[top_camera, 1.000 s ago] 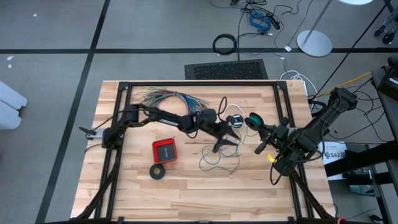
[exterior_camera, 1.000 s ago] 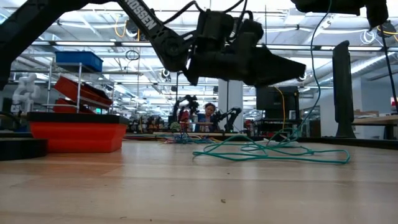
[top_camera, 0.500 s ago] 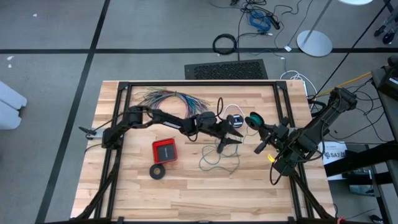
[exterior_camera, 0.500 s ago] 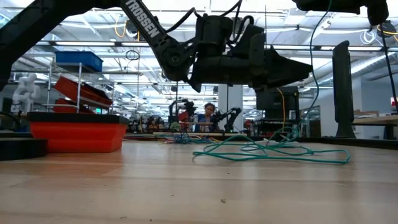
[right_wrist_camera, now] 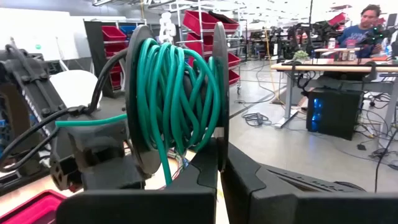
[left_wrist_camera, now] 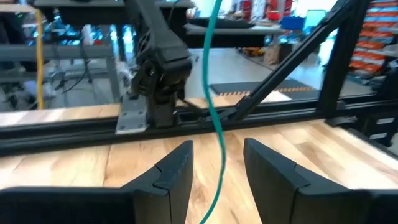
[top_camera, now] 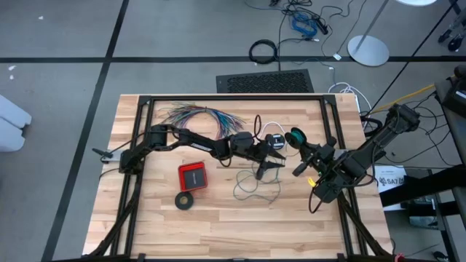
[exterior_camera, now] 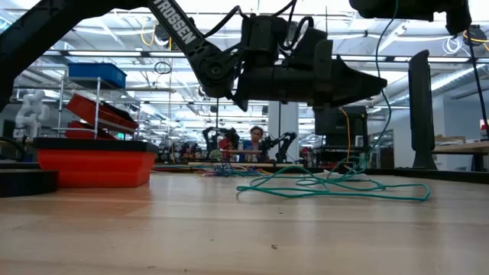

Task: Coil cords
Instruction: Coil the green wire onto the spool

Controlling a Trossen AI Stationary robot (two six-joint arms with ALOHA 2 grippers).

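Nearest the front edge of the pale wooden slatted table (top_camera: 218,218) lies a black tape-like ring (top_camera: 184,201), and just behind it a flat red square tray with a dark centre (top_camera: 193,176). To their right a loose tangle of the thin teal-green wire (top_camera: 256,186) sprawls on the boards — in the low view it spreads across the middle of the tabletop (exterior_camera: 336,186).

Above that tangle hangs the left gripper (top_camera: 268,166), its arm reaching in from the table's left side. Its dark fingers (left_wrist_camera: 171,177) stand apart, and one strand of the teal wire runs upright through the gap between them without being pinched.

To the right, the right gripper (top_camera: 302,156) has its fingers pressed together on a black round spool wound with teal-green wire (right_wrist_camera: 174,102), holding it raised off the table; the wound wire fills the space between the spool's two discs.

Beyond the left gripper lie a thin white cord with a small black round piece (top_camera: 274,138) and, further left, a fanned bundle of many-coloured wires (top_camera: 196,114). Far off in the room, a person (right_wrist_camera: 367,25) sits at a desk.
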